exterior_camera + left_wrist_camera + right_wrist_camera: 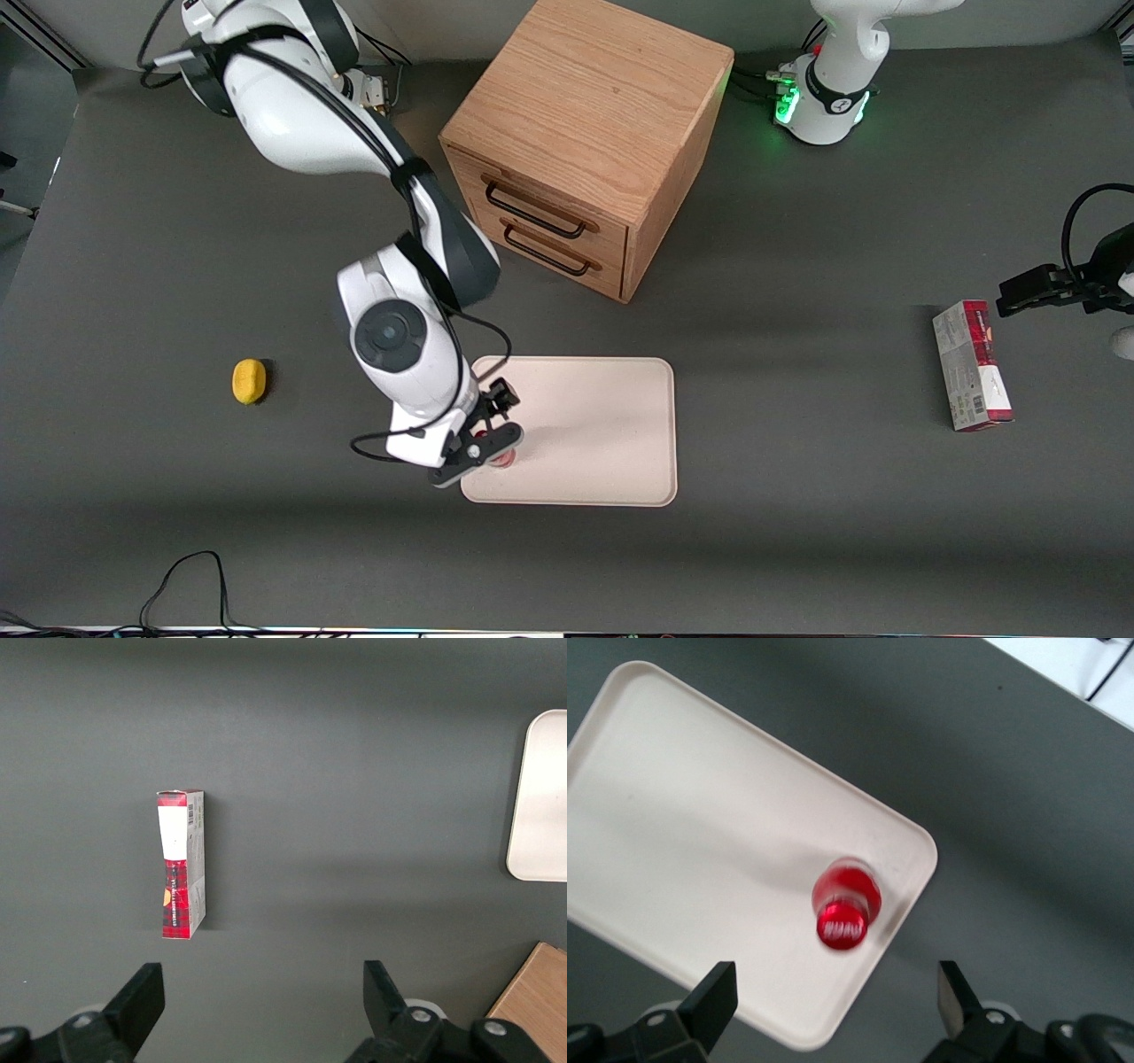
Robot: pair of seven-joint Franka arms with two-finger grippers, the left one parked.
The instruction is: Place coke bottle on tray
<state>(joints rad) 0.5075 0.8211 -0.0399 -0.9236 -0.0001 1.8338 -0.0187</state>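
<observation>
Covering the whole scene is a dark grey tabletop (pixel 797 532), matte and plain, with black cables trailing along its edge nearest the front camera. On it sit a wooden drawer cabinet (pixel 585 142), a cream tray (pixel 602 425) in front of its drawers, a small yellow object (pixel 249 381) toward the working arm's end, and a red-and-white carton (pixel 972 365) toward the parked arm's end. The tool (pixel 483 443) hangs above the tray's corner with its fingers (pixel 713 997) spread apart, holding nothing. The front view hides most of the coke bottle (pixel 846 904) under the tool; the right wrist view shows it standing upright on the tray near a rounded corner, cap up
</observation>
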